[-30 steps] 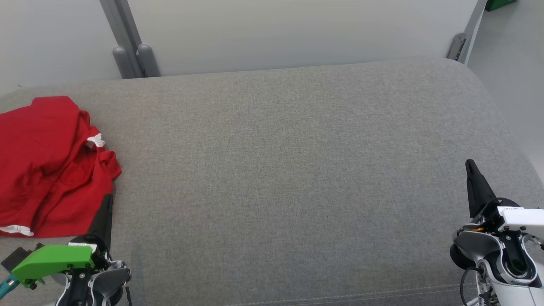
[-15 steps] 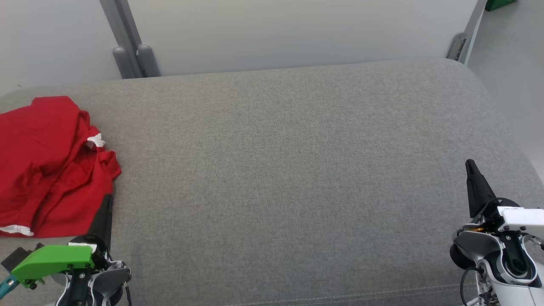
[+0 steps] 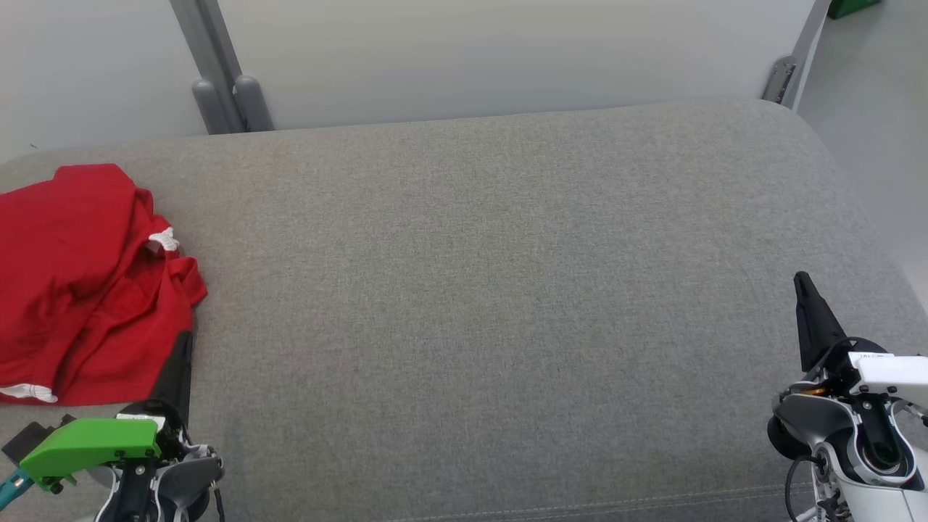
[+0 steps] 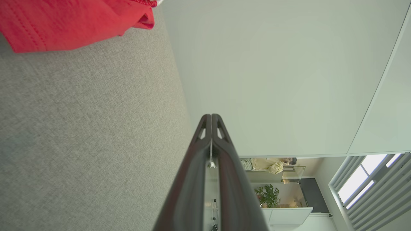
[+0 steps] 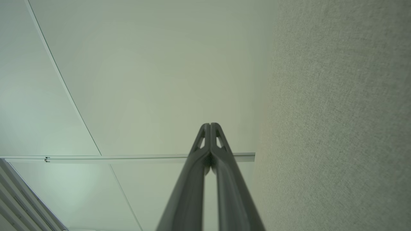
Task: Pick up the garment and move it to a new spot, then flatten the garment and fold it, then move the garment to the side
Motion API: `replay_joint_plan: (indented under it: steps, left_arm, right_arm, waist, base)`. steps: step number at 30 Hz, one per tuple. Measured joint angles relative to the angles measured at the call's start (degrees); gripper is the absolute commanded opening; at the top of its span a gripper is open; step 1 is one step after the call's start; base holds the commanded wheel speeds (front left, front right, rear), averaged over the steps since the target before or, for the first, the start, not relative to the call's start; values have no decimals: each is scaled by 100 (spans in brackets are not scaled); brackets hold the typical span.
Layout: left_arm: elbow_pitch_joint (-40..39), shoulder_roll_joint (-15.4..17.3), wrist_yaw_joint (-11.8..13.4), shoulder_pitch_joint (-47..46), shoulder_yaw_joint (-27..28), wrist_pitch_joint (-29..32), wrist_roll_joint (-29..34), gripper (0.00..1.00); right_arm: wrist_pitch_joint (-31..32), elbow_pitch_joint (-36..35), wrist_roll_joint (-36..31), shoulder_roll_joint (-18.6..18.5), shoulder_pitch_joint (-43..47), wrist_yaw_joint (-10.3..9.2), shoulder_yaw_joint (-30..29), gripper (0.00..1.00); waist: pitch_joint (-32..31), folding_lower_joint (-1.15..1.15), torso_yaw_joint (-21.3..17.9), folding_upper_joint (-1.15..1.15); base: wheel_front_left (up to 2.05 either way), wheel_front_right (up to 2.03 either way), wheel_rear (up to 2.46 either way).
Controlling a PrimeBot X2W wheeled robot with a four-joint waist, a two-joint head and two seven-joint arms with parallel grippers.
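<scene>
The garment (image 3: 80,283) is a red shirt with white trim, lying rumpled at the far left of the grey cushioned surface (image 3: 493,290). My left gripper (image 3: 185,341) sits at the lower left, shut and empty, its dark tip alongside the garment's lower right edge. The left wrist view has the garment (image 4: 70,22) at its top left, apart from the closed fingertips (image 4: 211,118). At the lower right my right gripper (image 3: 801,281) rests shut on nothing, far from the garment. The right wrist view shows its tips (image 5: 210,125) pressed together.
A pale wall panel with a grey post (image 3: 217,80) stands behind the surface. A metal bracket (image 3: 779,80) sits at the back right corner. The surface's right edge curves down toward the floor (image 3: 877,109). A person (image 4: 273,164) sits far off in the left wrist view.
</scene>
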Motion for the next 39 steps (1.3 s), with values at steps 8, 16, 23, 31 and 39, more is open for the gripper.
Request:
replay_joint_plan:
  steps: [8, 16, 23, 31, 39]
  left_arm:
    - [0, 0, 0, 0, 0, 1, 0, 0]
    - [0, 0, 0, 0, 0, 0, 0, 0]
    - [0, 0, 0, 0, 0, 0, 0, 0]
    - [0, 0, 0, 0, 0, 1, 0, 0]
    - [0, 0, 0, 0, 0, 1, 0, 0]
  right_arm:
    - [0, 0, 0, 0, 0, 0, 0, 0]
    - [0, 0, 0, 0, 0, 0, 0, 0]
    - [0, 0, 0, 0, 0, 0, 0, 0]
    - [0, 0, 0, 0, 0, 0, 0, 0]
    - [0, 0, 0, 0, 0, 0, 0, 0]
  waist:
    - [0, 0, 0, 0]
    - [0, 0, 0, 0]
    - [0, 0, 0, 0]
    - [0, 0, 0, 0]
    - [0, 0, 0, 0]
  base:
    - [0, 0, 0]
    - [0, 0, 0]
    - [0, 0, 0]
    - [0, 0, 0]
    - [0, 0, 0]
